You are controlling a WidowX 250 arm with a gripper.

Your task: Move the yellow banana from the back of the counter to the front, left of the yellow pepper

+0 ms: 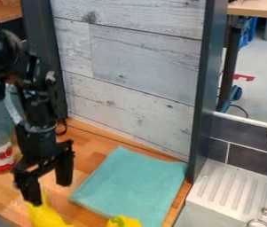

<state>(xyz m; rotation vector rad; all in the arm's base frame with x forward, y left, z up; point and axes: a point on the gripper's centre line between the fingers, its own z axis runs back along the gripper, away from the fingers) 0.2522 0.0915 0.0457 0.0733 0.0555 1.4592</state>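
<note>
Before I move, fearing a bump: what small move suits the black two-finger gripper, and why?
Perhaps centre the gripper over the long yellow object at the bottom edge: its fingers stand apart, but only one fingertip overlaps the object in view.

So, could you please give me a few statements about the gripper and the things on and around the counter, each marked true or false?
1. The gripper's two fingers are apart. True.
2. The teal cloth is crumpled into a ball. False: it lies spread on the wooden counter.
3. A yellow thing with a green part shows at the cloth's near end. True.
4. The bottle with the red label stands to the right of the cloth. False: it stands at the picture's left edge.
5. The ridged white drainboard is to the right of the cloth. True.
</note>
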